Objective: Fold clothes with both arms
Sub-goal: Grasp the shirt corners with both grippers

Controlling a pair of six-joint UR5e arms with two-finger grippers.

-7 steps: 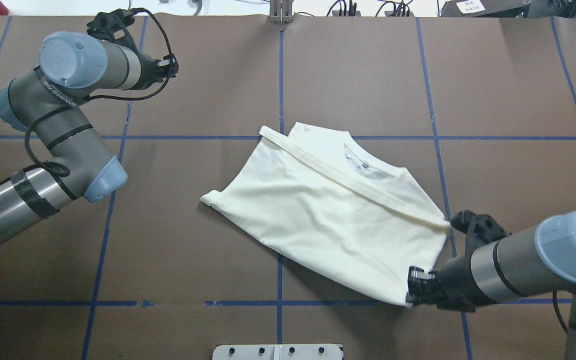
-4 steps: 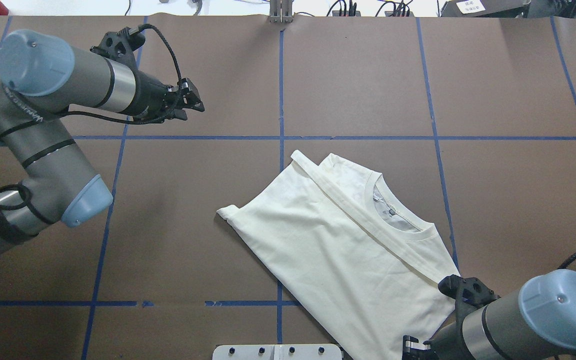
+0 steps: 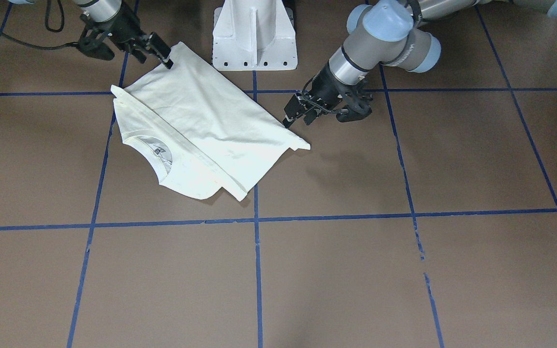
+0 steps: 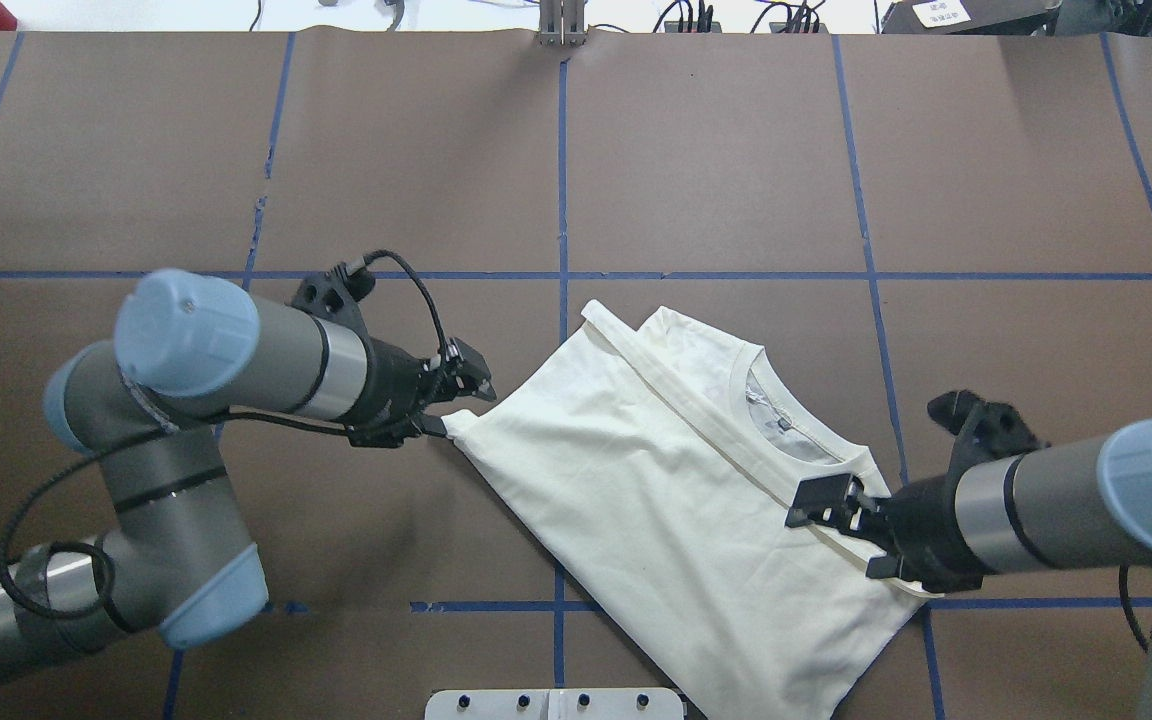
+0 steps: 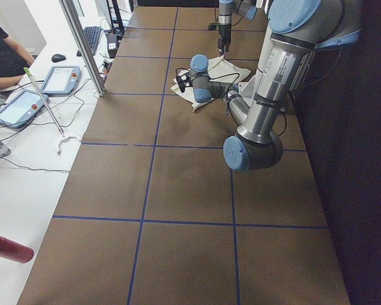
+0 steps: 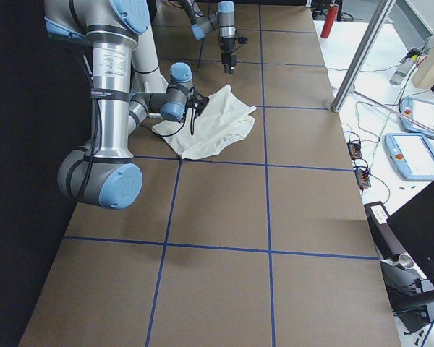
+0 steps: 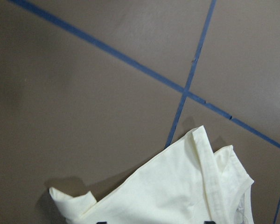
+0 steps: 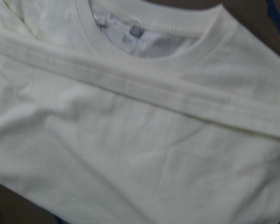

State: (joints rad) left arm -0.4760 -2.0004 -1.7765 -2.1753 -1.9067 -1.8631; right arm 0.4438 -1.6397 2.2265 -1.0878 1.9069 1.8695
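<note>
the brown table (image 4: pixel 696 150), gridded with blue tape (image 4: pixel 563 180), is shown with the cream t-shirt (image 4: pixel 636 480) laid part-folded near the robot-side edge, about its middle. the left gripper (image 4: pixel 456 405) is held apart at the shirt's left corner, nothing yet pinched. the right gripper (image 4: pixel 851 532) is seen spread over the folded-up hem (image 4: pixel 696 415), possibly clear of the cloth. if only one layer is caught, the fold could be dragged open.

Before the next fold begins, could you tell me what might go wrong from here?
The left pincer is open at the T-shirt's curled corner, so it may pinch only one layer. The right pincer hovers over the folded-up hem; dragging there could undo it.
</note>
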